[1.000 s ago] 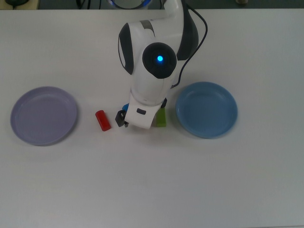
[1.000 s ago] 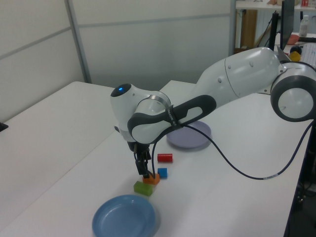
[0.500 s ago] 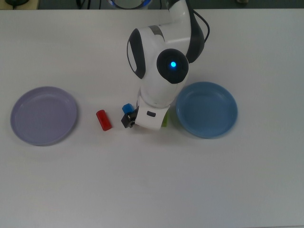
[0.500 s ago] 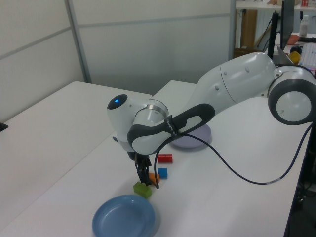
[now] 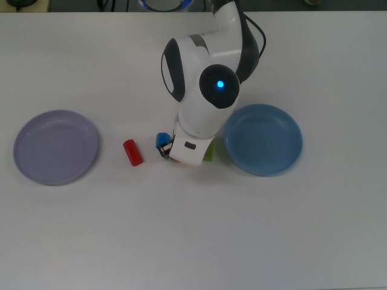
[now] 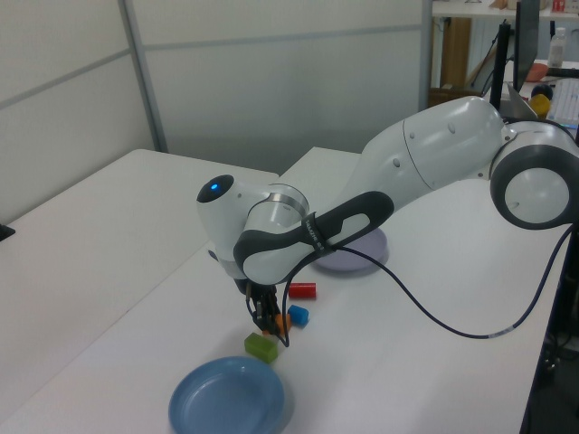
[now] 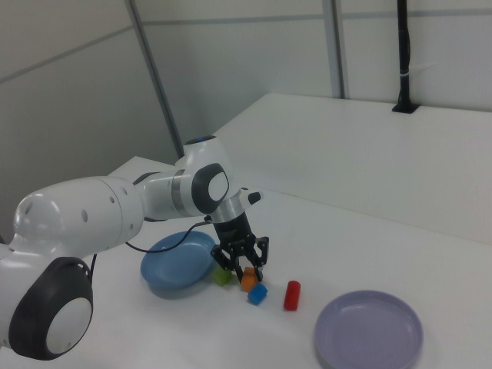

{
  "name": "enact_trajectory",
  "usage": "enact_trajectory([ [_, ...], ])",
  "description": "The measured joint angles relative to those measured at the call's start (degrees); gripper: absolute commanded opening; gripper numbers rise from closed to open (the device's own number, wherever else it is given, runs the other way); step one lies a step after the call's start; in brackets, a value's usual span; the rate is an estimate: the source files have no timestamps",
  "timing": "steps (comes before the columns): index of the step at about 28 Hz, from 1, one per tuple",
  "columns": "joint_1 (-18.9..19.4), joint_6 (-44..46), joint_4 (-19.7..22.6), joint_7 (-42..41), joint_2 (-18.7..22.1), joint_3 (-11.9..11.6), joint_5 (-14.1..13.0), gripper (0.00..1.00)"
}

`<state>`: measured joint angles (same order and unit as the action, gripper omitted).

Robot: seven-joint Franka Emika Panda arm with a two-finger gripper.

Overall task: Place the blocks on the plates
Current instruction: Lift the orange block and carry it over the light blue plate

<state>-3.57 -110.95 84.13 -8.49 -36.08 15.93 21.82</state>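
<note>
Orange block [image 7: 248, 280] — gripper [image 7: 243, 270] straddling it, fingers spread.

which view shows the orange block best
The right view: the orange block sits in plain sight under the gripper, between the green and blue blocks. In the left view only a sliver shows past the gripper. In the top view the arm hides it completely.

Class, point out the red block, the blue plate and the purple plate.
red block [image 5: 132, 152], top view, middle of its top face
blue plate [image 5: 263, 139], top view, bare centre
purple plate [image 7: 369, 330], right view, bare centre
</note>
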Motion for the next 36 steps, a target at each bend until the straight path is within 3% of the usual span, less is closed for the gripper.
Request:
enact_trajectory([
  [13,0.00,-0.31,-1.03,3.39,0.38,0.01,-0.25,0.00],
  [20,0.55,-0.41,-1.97,3.39,4.32,0.61,-2.77,0.00],
  [31,9.93,-0.40,-0.70,10.63,5.03,0.64,-2.85,0.00],
  [36,11.44,-0.40,-0.13,11.98,4.53,0.52,-2.79,0.00],
])
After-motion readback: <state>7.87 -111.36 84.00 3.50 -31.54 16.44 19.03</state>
